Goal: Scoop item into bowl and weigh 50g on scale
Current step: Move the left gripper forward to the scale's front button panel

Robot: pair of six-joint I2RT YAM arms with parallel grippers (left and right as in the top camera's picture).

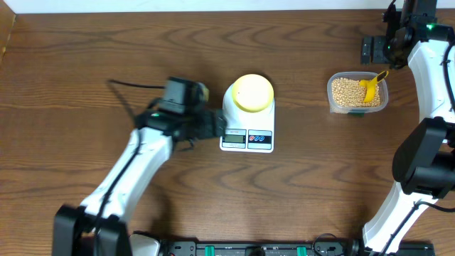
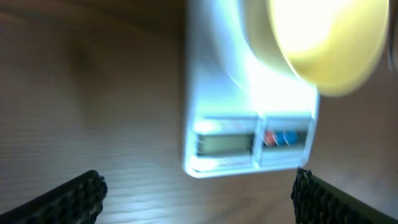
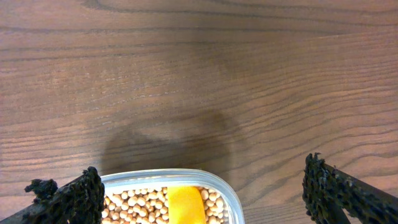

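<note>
Tan grains (image 1: 345, 91) lie in a heap inside a clear tub (image 1: 332, 101), on the right side of the desk (image 1: 71, 57) and nearer its far edge. Starting at the left, a thin black cable (image 1: 124, 85) loops over the wood. Next to it the left arm reaches in from the near left corner. The left gripper (image 2: 199, 199) is low over the desk with its fingers (image 2: 74, 196) spread wide, and it holds nothing. It is just beside the left side of the scale (image 1: 238, 140). Its own camera view is blurry, but the white scale shows right in front of the open fingers. The scale sits about in the middle of the desk. Its little grey screen and round buttons face the near edge. The pale yellow bowl (image 1: 252, 92) stands on the far part of the scale. The tub of grains is well apart from the scale, to its right. A yellow scoop (image 1: 371, 87) rests in the grains, and its handle points up toward the far right corner. The right gripper (image 3: 205, 196) hangs near the far right side of the tub with its fingers (image 3: 345, 193) spread wide too. It holds nothing. In its own camera view the rim of the tub and the scoop sit between its two fingers. The right arm bends along the right edge of the desk.
</note>
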